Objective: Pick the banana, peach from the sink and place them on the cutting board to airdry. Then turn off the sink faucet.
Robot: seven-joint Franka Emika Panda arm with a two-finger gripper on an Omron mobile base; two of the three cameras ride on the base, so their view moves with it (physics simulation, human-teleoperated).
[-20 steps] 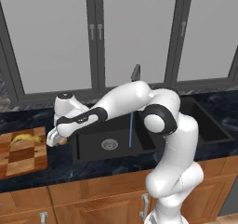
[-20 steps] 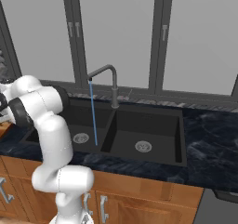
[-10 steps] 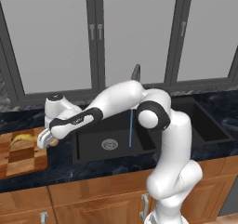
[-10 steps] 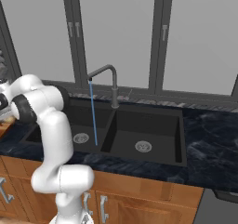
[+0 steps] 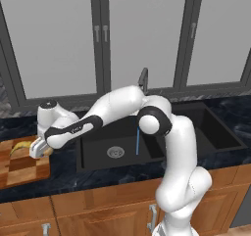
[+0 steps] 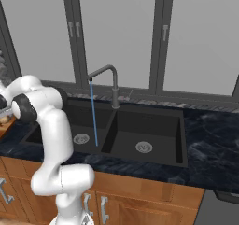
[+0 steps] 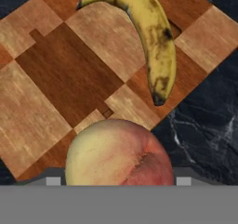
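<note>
My gripper (image 5: 39, 151) hangs over the right edge of the checkered cutting board (image 5: 19, 169), shut on the orange-pink peach (image 5: 48, 152). In the hand view the peach (image 7: 118, 153) sits between the fingertips (image 7: 53, 181), just above the board (image 7: 69, 69) near its corner. The yellow banana (image 7: 155, 42) lies on the board beyond the peach, and it shows at the board's back edge (image 5: 19, 147) left of the gripper. The black sink (image 5: 98, 132) is to the right. The dark faucet (image 6: 112, 84) runs a thin blue stream (image 6: 94, 116) into the left basin.
Dark marbled counter (image 5: 63, 174) surrounds the board and sink. Grey cabinet doors (image 5: 132, 39) rise behind the counter. My arm stretches from the base across the sink's left basin. The right basin (image 6: 149, 126) holds only its silver drain.
The arm has swung left, carrying the peach from beside the sink's left rim to over the cutting board's right edge. The banana has stayed put and the water keeps running.
</note>
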